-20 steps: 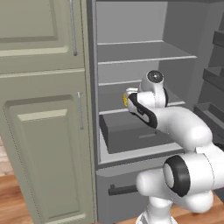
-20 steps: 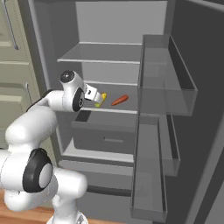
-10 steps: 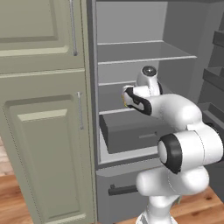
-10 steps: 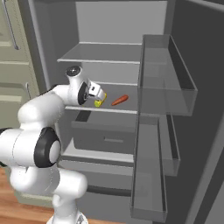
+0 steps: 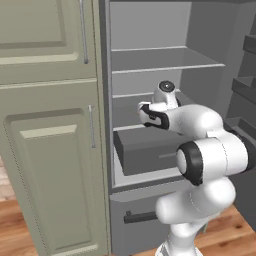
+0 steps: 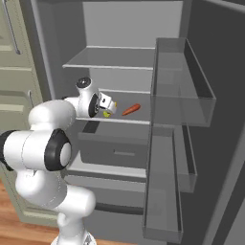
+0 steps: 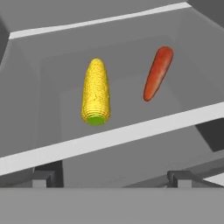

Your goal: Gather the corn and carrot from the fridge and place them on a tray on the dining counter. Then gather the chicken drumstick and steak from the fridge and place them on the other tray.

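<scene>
Hand view, corn whole, right base view, hand covering it

So the corn is a yellow cob with a bumpy kernel texture and a green stub end, lying flat on the fridge's middle shelf. In the hand view its green end points toward the front lip of the shelf and the tapered tip points toward the back wall. The carrot is a smooth orange-red one, also lying flat on the same shelf, just to the right of the corn and clearly apart from it, not touching. It's tilted a bit, thicker end farther back, narrow tip nearer the front. From the right base view the carrot sits mid-shelf, with the corn peeking out left of it.
</scene>
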